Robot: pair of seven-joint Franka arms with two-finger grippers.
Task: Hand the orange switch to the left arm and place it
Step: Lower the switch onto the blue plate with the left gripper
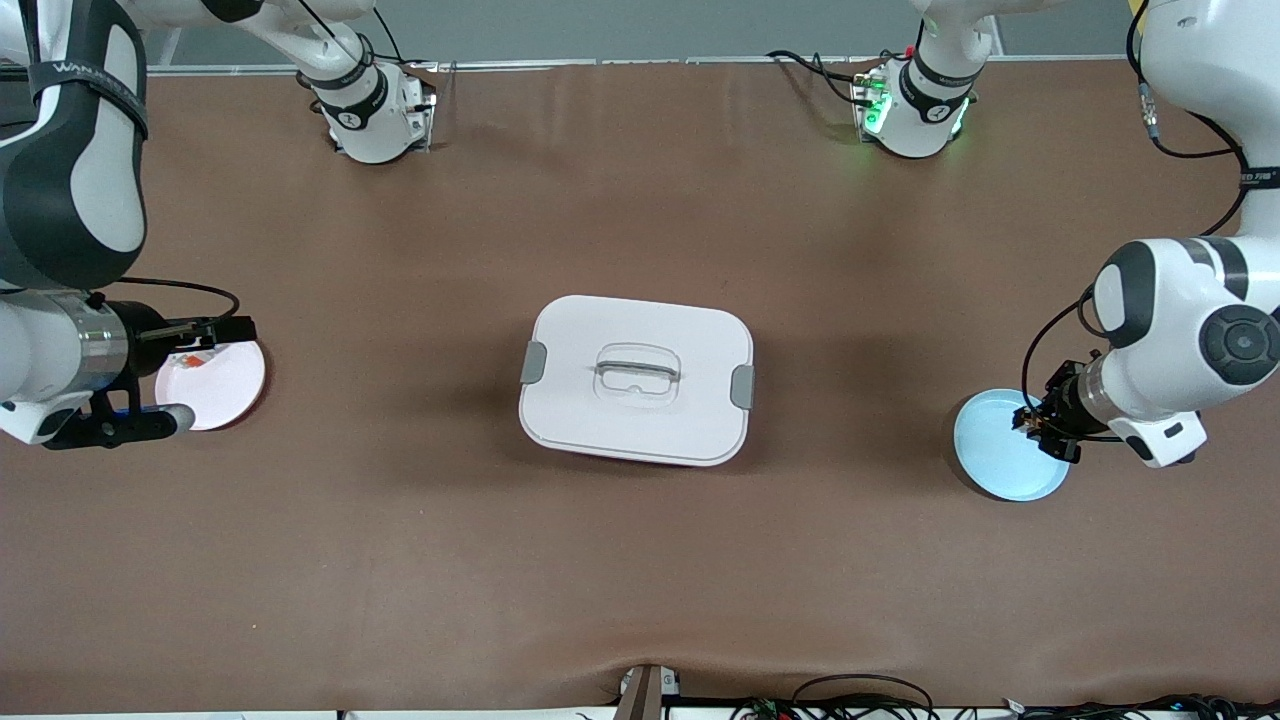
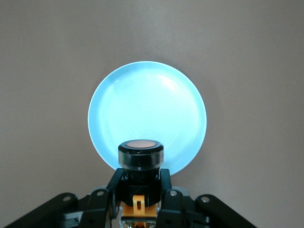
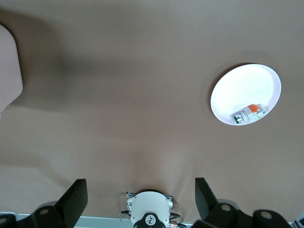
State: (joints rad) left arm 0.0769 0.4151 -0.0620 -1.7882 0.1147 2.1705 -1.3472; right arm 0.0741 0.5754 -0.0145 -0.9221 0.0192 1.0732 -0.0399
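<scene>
Your left gripper (image 2: 141, 202) is clamped tight on the orange switch (image 2: 140, 154), holding it by its black body with the round face turned up, just over the rim of the light blue plate (image 2: 147, 102) at the left arm's end of the table. In the front view that grip is only a dark cluster at the plate's edge (image 1: 1040, 425); the left wrist view is what shows you the switch sitting between the fingers (image 2: 166, 194). Your right gripper (image 3: 137, 199) hangs with its fingers spread wide and nothing between them, over the white plate (image 1: 235, 395) at the right arm's end. The right wrist view shows a small silver part with an orange bit (image 3: 247, 114) lying in that plate. The box (image 1: 637, 378) sits lidded at mid-table, between the two plates, well apart from both grippers.
</scene>
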